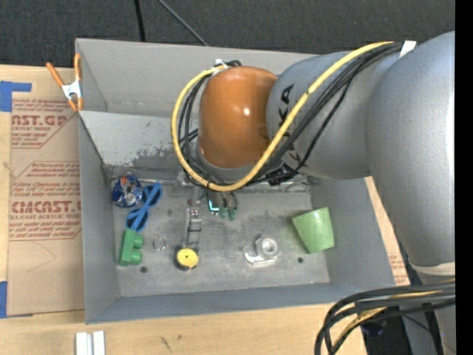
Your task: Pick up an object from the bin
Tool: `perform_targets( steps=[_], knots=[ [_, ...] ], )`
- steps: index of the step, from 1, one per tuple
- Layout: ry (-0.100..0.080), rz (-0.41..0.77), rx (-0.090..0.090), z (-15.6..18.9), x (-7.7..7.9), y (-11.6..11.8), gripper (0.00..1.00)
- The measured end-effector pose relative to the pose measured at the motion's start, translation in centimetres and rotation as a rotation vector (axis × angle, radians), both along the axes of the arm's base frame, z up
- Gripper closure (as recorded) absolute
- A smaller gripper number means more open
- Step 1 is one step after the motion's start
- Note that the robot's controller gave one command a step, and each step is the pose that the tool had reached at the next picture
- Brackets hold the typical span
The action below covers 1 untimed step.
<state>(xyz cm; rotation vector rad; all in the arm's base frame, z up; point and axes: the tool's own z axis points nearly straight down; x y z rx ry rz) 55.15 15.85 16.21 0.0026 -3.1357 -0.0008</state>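
**A:** What is met first from above?

**B:** The arm (384, 124) is seen nearest, a broad, smooth grey casing. One glossy, rounded orange cover (233, 117) is fixed at its wrist and ringed by yellow and black cables (179, 124).

**A:** And under the cover?

**B:** The gripper (214, 205) is largely hidden there. It is placed low over the middle of the floor of the bin (92, 198), near the back wall. Whether it is open or closed cannot be told.

**A:** What is found closest to it?

**B:** One slender grey piece (194, 228) is laid flat on the floor just beside it, toward the front. One small yellow disc (186, 257) is set at the piece's front end. Whether the two touch cannot be told.

**A:** And further out?

**B:** To the right, one silvery metal fitting (262, 250) is seen, and beyond it one tapered green cup (314, 229); the two are apart. To the left, three things are grouped: one crumpled blue wrapper (126, 191), one blue plastic loop (145, 205) just beside it, and one green block (131, 246) nearer the front. The bin's grey metal is scuffed and scratched.
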Motion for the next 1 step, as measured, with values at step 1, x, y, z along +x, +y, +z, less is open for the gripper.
perform_targets(
  steps=[1],
  knots=[
    [-0.006, 0.096, 0.0, -9.58, 3.06, 2.41, 0.0]
  ],
)
